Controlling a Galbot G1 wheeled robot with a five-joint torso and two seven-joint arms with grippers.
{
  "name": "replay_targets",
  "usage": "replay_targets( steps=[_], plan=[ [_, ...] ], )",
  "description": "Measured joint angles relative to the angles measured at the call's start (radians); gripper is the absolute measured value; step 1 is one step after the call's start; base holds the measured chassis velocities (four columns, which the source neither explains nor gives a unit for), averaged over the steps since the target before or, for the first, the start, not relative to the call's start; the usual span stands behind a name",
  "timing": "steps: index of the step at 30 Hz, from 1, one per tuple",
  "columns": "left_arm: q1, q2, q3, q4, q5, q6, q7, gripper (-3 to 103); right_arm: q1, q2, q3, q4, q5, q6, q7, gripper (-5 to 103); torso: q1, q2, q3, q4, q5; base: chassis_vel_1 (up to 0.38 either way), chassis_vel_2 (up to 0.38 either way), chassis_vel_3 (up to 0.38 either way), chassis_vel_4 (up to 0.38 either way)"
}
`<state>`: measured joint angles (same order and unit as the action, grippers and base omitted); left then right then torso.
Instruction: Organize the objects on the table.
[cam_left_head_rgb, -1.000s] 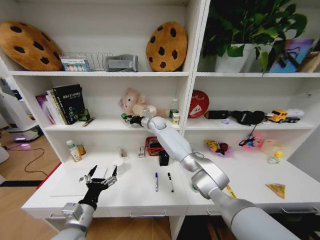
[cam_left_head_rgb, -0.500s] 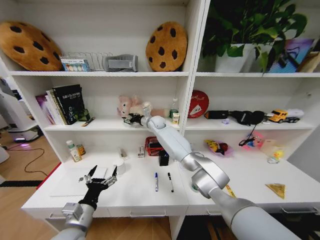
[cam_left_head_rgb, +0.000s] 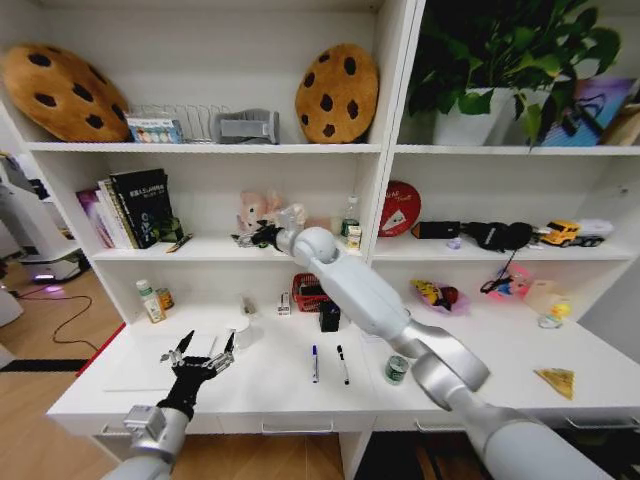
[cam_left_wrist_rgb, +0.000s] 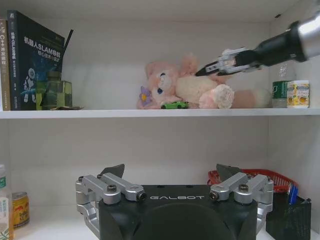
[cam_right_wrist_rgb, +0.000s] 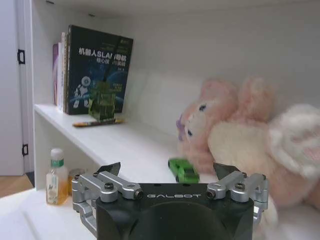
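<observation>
A tiny green toy car (cam_left_wrist_rgb: 175, 105) (cam_right_wrist_rgb: 183, 170) rests on the middle shelf in front of the pink plush bear (cam_left_wrist_rgb: 185, 87). My right gripper (cam_left_head_rgb: 250, 238) (cam_right_wrist_rgb: 167, 168) reaches onto that shelf, open and holding nothing, with the car just beyond its fingertips. Well above the left of the white table (cam_left_head_rgb: 260, 390), my left gripper (cam_left_head_rgb: 200, 350) (cam_left_wrist_rgb: 171, 171) is held level, open and idle. Two marker pens (cam_left_head_rgb: 314, 363) (cam_left_head_rgb: 342, 365) lie mid-table. A small teal can (cam_left_head_rgb: 397, 369) stands to their right, beside my right forearm.
Books (cam_left_head_rgb: 135, 208) stand at the shelf's left end. A bottle (cam_left_head_rgb: 149, 301), a red basket (cam_left_head_rgb: 307, 291) and a black holder (cam_left_head_rgb: 329, 317) sit at the back of the table. Cookie cushions (cam_left_head_rgb: 336, 92) and a plant (cam_left_head_rgb: 490, 60) occupy the upper shelf.
My right gripper has shifted slightly left along the shelf and the right elbow has swung right, uncovering the teal can. The left arm has stayed put.
</observation>
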<state>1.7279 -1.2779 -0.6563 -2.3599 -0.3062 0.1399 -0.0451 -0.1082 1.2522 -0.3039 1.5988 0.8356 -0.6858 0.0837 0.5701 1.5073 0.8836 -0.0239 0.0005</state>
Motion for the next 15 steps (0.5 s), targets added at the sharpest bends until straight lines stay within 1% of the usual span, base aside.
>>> replay_targets(
  steps=[1,2,4,5,6,7,8,9,10,11,12,13,14,15],
  plan=[
    [0.0,0.0,0.0,0.0,0.0,0.0,0.0,100,0.0,0.0,0.0,0.0,0.0,0.0,0.0,100,0.0,0.0,0.0,0.0,0.0,0.0,0.0,0.0,0.0],
    [0.0,0.0,0.0,0.0,0.0,0.0,0.0,100,-0.02,-0.046,-0.001,0.06,0.045,-0.023,0.048,100,0.0,0.0,0.0,0.0009,0.0,0.0,0.0,0.0,0.0],
    [0.0,0.0,0.0,0.0,0.0,0.0,0.0,100,-0.065,-0.143,-0.003,0.177,0.165,-0.051,0.178,100,0.0,0.0,0.0,0.0001,0.0,0.0,0.0,0.0,0.0],
    [0.0,0.0,0.0,0.0,0.0,0.0,0.0,100,-0.084,-0.172,-0.002,0.218,0.207,-0.056,0.225,100,0.0,0.0,0.0,-0.0001,0.0,0.0,0.0,0.0,0.0],
    [0.0,0.0,0.0,0.0,0.0,0.0,0.0,100,-0.084,-0.172,-0.002,0.218,0.207,-0.056,0.225,100,0.0,0.0,0.0,-0.0001,0.0,0.0,0.0,0.0,0.0],
    [0.0,0.0,0.0,0.0,0.0,0.0,0.0,100,-0.114,-0.209,0.002,0.269,0.252,-0.058,0.286,100,0.0,0.0,0.0,0.0001,-0.0001,0.0,0.0,0.0,0.0],
    [0.0,0.0,0.0,0.0,0.0,0.0,0.0,100,-0.138,-0.227,0.004,0.294,0.279,-0.058,0.331,100,0.0,0.0,0.0,0.0008,-0.0003,0.0,0.0,0.0,0.0],
    [0.0,0.0,0.0,0.0,0.0,0.0,0.0,100,-0.138,-0.227,0.004,0.294,0.279,-0.058,0.331,100,0.0,0.0,0.0,0.0008,-0.0003,0.0,0.0,0.0,0.0],
    [0.0,0.0,0.0,0.0,0.0,0.0,0.0,100,-0.175,-0.245,0.008,0.325,0.338,-0.058,0.411,100,0.0,0.0,0.0,0.0011,-0.0002,0.0,0.0,0.0,0.0],
    [0.0,0.0,0.0,0.0,0.0,0.0,0.0,100,-0.204,-0.253,0.016,0.343,0.382,-0.058,0.461,100,0.0,0.0,0.0,0.001,-0.0003,0.0,0.0,0.0,0.0],
    [0.0,0.0,0.0,0.0,0.0,0.0,0.0,100,-0.204,-0.253,0.016,0.343,0.382,-0.058,0.461,100,0.0,0.0,0.0,0.001,-0.0003,0.0,0.0,0.0,0.0],
    [0.0,0.0,0.0,0.0,0.0,0.0,0.0,100,-0.261,-0.26,0.033,0.364,0.427,-0.058,0.513,100,0.0,0.0,0.0,0.0008,-0.0005,0.0,0.0,0.0,0.0],
    [0.0,0.0,0.0,0.0,0.0,0.0,0.0,100,-0.313,-0.264,0.047,0.372,0.441,-0.058,0.536,100,0.0,0.0,0.0,0.0007,-0.0002,0.0,0.0,0.0,0.0],
    [0.0,0.0,0.0,0.0,0.0,0.0,0.0,100,-0.313,-0.264,0.047,0.372,0.441,-0.058,0.536,100,0.0,0.0,0.0,0.0007,-0.0002,0.0,0.0,0.0,0.0]
  ],
)
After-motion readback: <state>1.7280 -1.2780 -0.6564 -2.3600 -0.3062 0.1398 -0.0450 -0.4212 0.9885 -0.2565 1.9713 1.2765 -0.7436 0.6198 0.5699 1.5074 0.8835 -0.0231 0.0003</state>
